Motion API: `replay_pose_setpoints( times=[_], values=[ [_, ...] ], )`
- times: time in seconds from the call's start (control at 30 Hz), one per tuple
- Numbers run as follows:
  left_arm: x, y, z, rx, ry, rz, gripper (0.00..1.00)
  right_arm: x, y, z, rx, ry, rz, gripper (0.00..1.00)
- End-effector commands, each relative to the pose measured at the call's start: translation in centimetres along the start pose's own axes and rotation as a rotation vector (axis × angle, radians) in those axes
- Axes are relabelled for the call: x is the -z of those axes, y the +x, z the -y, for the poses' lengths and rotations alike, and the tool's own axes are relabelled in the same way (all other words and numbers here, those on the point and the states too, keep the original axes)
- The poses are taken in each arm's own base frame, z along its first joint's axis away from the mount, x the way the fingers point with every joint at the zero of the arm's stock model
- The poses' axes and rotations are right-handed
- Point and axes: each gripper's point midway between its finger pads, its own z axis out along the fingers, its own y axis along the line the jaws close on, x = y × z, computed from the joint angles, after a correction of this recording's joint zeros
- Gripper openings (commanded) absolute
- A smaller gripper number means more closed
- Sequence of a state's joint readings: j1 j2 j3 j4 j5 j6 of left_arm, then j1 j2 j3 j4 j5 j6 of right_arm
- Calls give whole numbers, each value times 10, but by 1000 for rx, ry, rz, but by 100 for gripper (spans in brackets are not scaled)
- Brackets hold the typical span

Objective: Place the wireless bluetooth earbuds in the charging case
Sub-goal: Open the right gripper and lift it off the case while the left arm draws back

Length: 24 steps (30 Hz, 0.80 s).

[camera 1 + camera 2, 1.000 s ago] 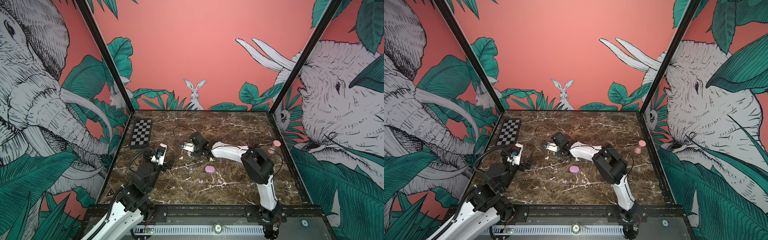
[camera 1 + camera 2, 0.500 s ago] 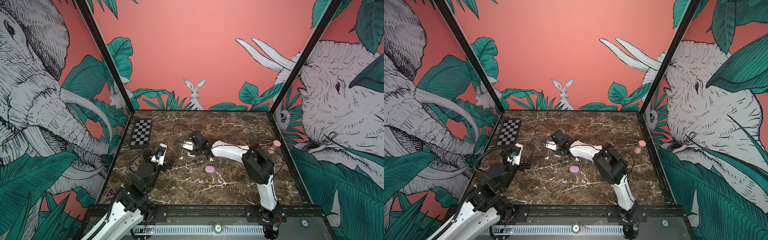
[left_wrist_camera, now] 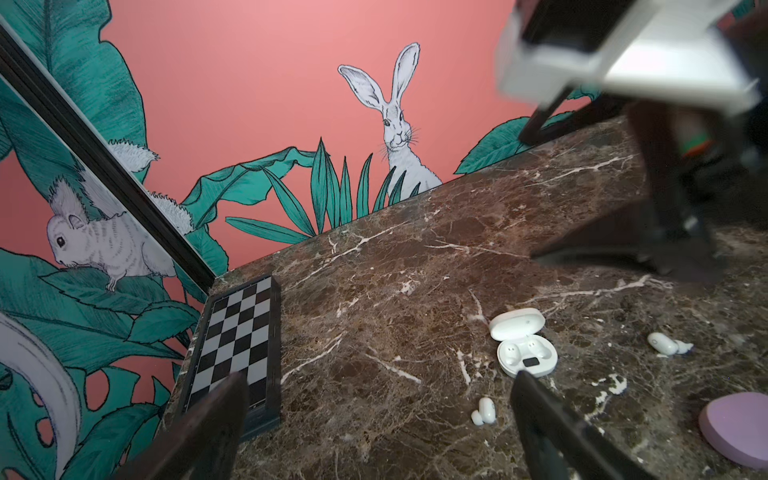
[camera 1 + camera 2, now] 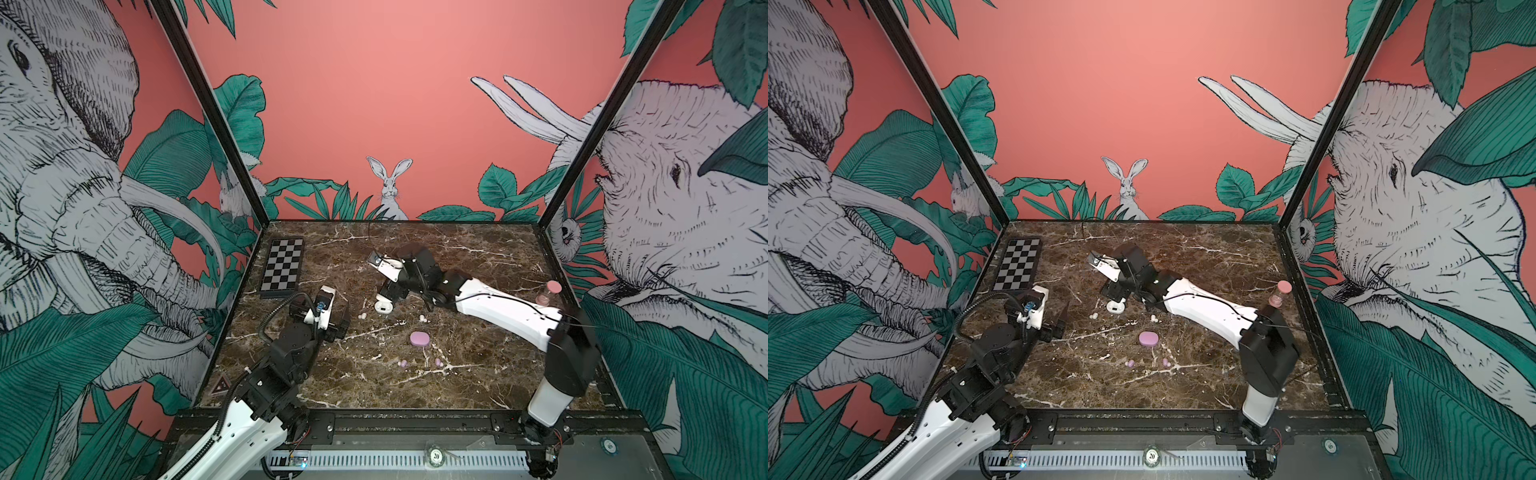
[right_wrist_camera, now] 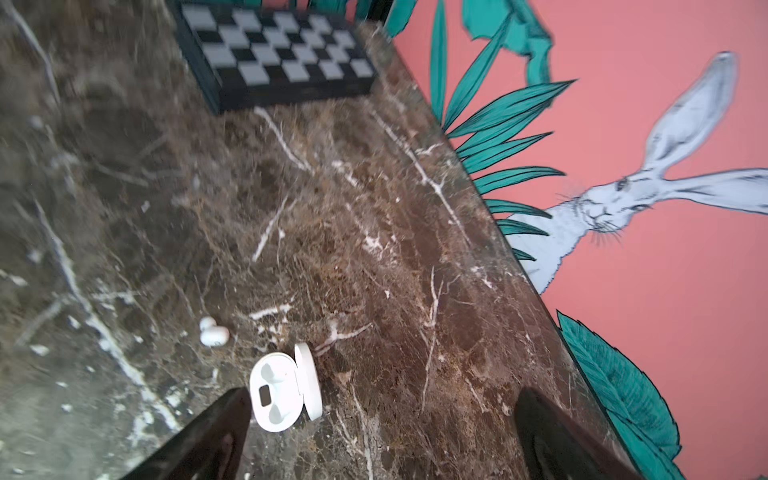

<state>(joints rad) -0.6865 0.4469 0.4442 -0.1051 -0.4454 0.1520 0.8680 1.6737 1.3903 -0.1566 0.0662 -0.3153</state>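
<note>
The white charging case (image 4: 383, 306) (image 4: 1115, 306) lies open on the marble, lid up and both sockets empty (image 5: 282, 390) (image 3: 521, 347). One white earbud (image 4: 362, 316) (image 3: 482, 410) (image 5: 212, 331) rests to its left and another white earbud (image 4: 423, 318) (image 3: 665, 344) to its right. A closed lilac case (image 4: 419, 338) (image 4: 1148, 338) sits nearer the front, with two lilac earbuds (image 4: 402, 363) (image 4: 438, 362) before it. My right gripper (image 4: 386, 296) (image 5: 382, 432) hovers open just above the white case, holding nothing. My left gripper (image 4: 338, 322) (image 3: 382, 415) is open and empty, left of the buds.
A black-and-white chessboard (image 4: 282, 268) (image 3: 232, 336) lies at the back left, by the wall. A small pink hourglass (image 4: 548, 293) stands at the right edge. The right forearm (image 4: 498, 307) stretches across the table's right half.
The right gripper's jaws have gone from nearly shut at the white case to wide open, and the case now lies free. The left arm has stayed put.
</note>
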Motion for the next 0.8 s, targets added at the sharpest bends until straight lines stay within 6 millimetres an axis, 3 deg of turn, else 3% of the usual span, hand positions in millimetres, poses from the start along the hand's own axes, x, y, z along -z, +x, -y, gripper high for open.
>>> replay_pose_setpoints(
  times=[0.0, 0.2, 0.4, 0.53, 0.77],
  values=[
    [1, -8, -11, 78, -45, -20, 99, 38, -15, 11, -236, 20, 86, 98],
    [1, -4, -17, 118, -71, -193, 99, 91, 12, 9, -543, 27, 106, 98],
    [4, 11, 11, 46, 90, -412, 99, 131, 48, 8, -721, 72, 84, 98],
    [8, 22, 18, 32, 130, -496, 99, 143, 68, 10, -787, 119, 42, 98],
    [6, 41, 39, 60, 216, -540, 99, 137, 88, 1, -873, 121, -39, 98]
  ],
)
